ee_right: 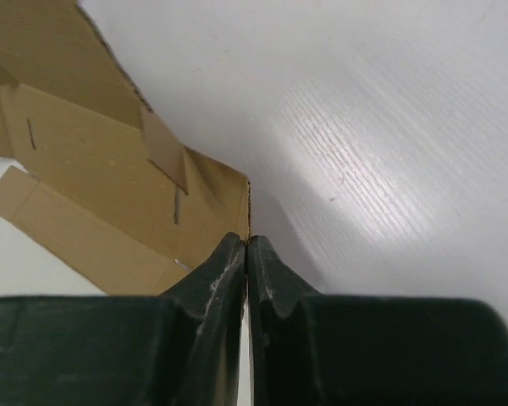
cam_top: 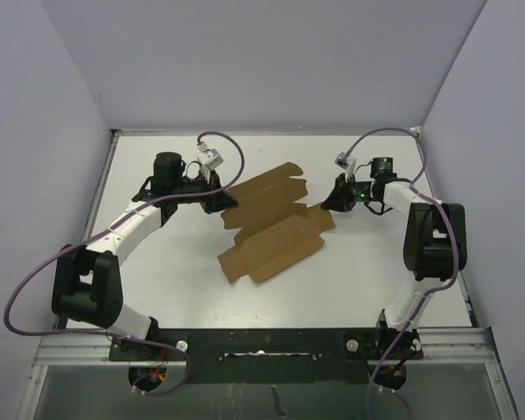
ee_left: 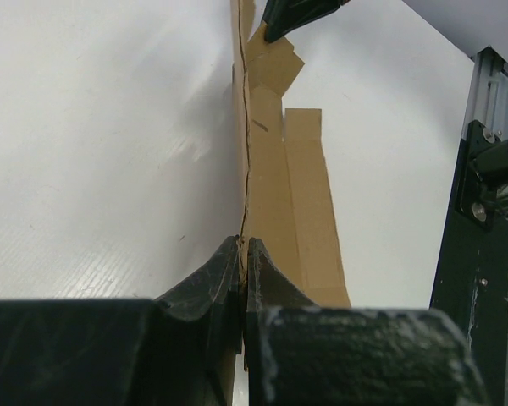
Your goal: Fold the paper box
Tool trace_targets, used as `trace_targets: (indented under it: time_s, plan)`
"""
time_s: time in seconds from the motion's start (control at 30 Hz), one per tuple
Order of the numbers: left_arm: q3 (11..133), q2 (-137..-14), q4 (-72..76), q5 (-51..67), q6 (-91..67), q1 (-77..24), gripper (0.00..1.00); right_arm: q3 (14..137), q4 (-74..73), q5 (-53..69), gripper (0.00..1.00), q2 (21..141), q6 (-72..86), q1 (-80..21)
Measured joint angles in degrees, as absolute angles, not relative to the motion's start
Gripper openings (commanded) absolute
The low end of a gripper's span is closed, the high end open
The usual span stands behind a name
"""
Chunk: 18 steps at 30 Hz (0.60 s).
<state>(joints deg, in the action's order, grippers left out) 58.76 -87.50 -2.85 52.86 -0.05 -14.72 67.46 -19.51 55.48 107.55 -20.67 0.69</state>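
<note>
The paper box (cam_top: 271, 227) is a partly folded brown die-cut cardboard sheet held up diagonally over the middle of the table. My left gripper (cam_top: 220, 199) is shut on the sheet's left edge; in the left wrist view the cardboard (ee_left: 275, 194) runs edge-on from between the closed fingertips (ee_left: 245, 244). At the right corner of the sheet, my right gripper (cam_top: 331, 203) is shut on a flap; the right wrist view has the cardboard edge (ee_right: 229, 194) pinched between its closed tips (ee_right: 246, 240). Slits and small flaps show on the sheet (ee_right: 85, 178).
The white table (cam_top: 157, 289) is bounded by grey walls at left, back and right. A black metal rail (cam_top: 262, 346) runs along the near edge, also visible as a dark frame (ee_left: 478, 254) in the left wrist view. Purple cables (cam_top: 232, 149) loop over both arms.
</note>
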Motion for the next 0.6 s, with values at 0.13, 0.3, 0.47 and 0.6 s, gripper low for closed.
trace_targets:
  time_s: [0.13,0.3,0.47,0.6]
  plan:
    - [56.8,-83.4,-2.3,52.4,1.4,-15.5,0.00,63.4,-14.8,56.4,0.00,100.0,-19.1,0.7]
    - [54.5,-78.2,0.7,52.1,3.1,-15.9,0.00,54.0,-2.5,58.1,0.00,89.5,-15.7,0.7]
    - [53.5,-76.9,1.1,49.5,6.6,-17.3,0.00,45.7,11.2,59.7,0.00,87.4,-14.1,0.7]
    - [52.1,-76.6,0.6,48.1,10.1,-19.3,0.00,42.8,16.2,59.9,0.00,88.7,-14.3,0.6]
